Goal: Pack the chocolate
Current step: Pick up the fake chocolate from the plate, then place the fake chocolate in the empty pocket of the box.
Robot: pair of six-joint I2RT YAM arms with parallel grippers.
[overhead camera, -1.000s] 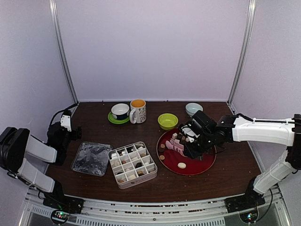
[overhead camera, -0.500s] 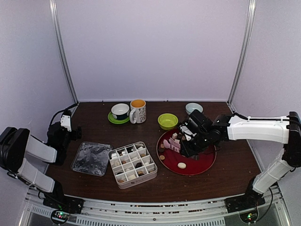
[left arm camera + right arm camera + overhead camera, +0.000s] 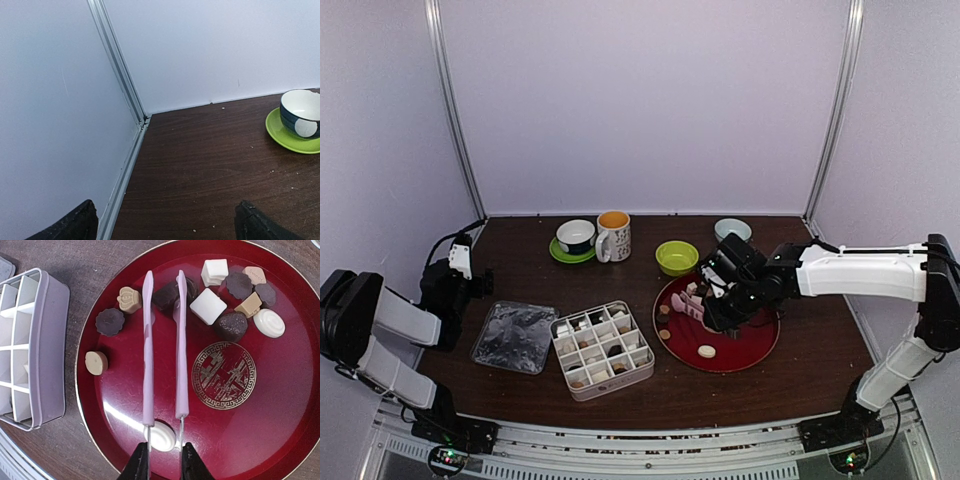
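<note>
Chocolate pieces lie on the red plate (image 3: 280, 405): white squares (image 3: 208, 306), a dark heart (image 3: 230, 326), a tan crown (image 3: 129, 300), a dark flower (image 3: 110, 321), a tan round (image 3: 96, 362) and a white round (image 3: 161, 436). My right gripper (image 3: 164, 465) is shut on the pink tongs (image 3: 148, 350), whose two arms reach out over the plate. Their tips sit at a dark piece (image 3: 165, 294); whether they pinch it I cannot tell. From above, the right gripper (image 3: 722, 298) hovers over the plate (image 3: 750, 345). My left gripper (image 3: 165, 227) stands open over bare table at the far left.
A white divided box (image 3: 602, 350) with several chocolates in its cells stands left of the plate, and a clear plastic lid (image 3: 513, 337) lies beside it. At the back stand a bowl on a green saucer (image 3: 576, 237), a mug (image 3: 613, 236), a green bowl (image 3: 677, 257) and a pale bowl (image 3: 732, 230).
My right gripper has shifted a little left and farther over the plate with the tongs, and the tongs' arms have drawn closer together. The left arm has not moved.
</note>
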